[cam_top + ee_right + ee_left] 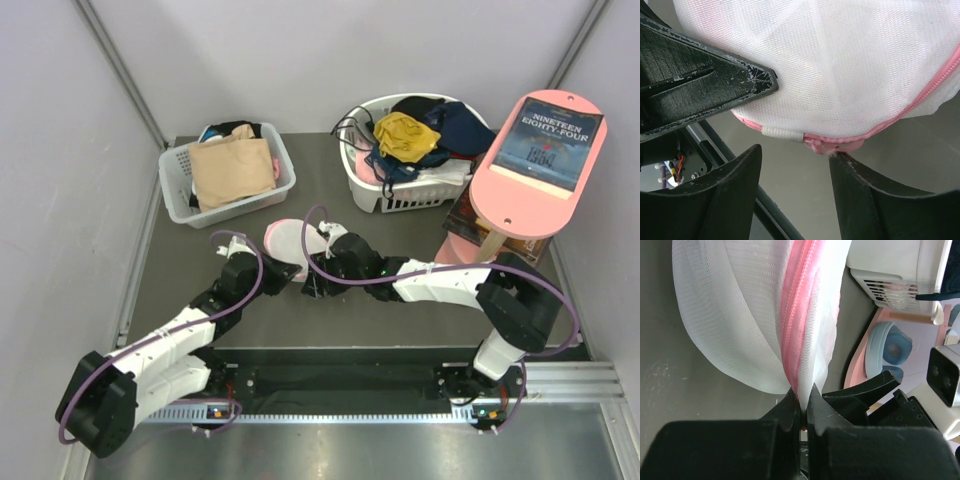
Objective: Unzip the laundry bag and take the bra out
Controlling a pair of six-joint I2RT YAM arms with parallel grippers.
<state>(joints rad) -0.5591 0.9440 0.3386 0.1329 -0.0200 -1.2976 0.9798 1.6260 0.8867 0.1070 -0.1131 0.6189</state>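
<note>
**One Clamped, One Spread Wide**

The left arm (pixel 175 335) runs from its base at the near-left corner diagonally forward and to the right, its forearm low over the desk (pixel 400 325). The left pincer (pixel 802 396) has both fingers pressed tight together, pinching the pink zip line at the edge of the laundry bag (pixel 735 315). The right arm (pixel 445 280) rises from its near-right base, folds at a high elbow and stretches its forearm leftward, so the two wrists nearly meet mid-desk. The right pincer (pixel 796 156) has its fingers standing well apart and grips nothing; the bag's rim sits just above the gap. One left finger juts in just beside it.
</note>
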